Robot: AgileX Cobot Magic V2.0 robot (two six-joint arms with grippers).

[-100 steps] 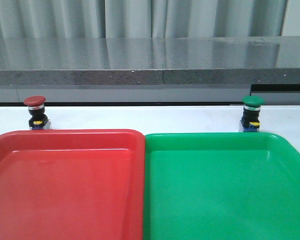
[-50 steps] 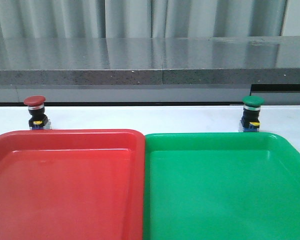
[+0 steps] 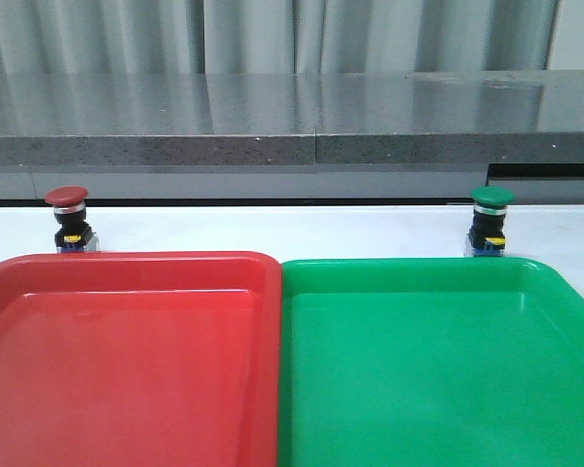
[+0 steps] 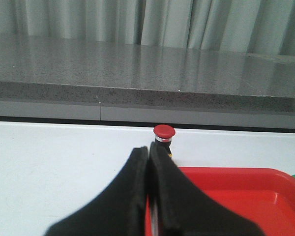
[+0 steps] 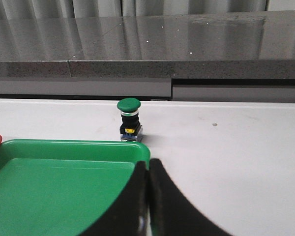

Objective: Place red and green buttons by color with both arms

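The red button [image 3: 67, 220] stands upright on the white table just behind the red tray's [image 3: 127, 360] far left corner. It also shows in the left wrist view [image 4: 164, 136]. The green button [image 3: 491, 223] stands upright behind the green tray's [image 3: 428, 370] far right edge, and shows in the right wrist view [image 5: 129, 121]. My left gripper [image 4: 148, 149] is shut and empty, short of the red button. My right gripper [image 5: 148, 162] is shut and empty over the green tray's corner [image 5: 137, 150], short of the green button. Neither arm shows in the front view.
The two trays lie side by side, touching, and fill the near table. A grey stone ledge [image 3: 292, 122] runs along the back behind the buttons, with curtains above it. White table [image 5: 236, 147] lies to the right of the green tray.
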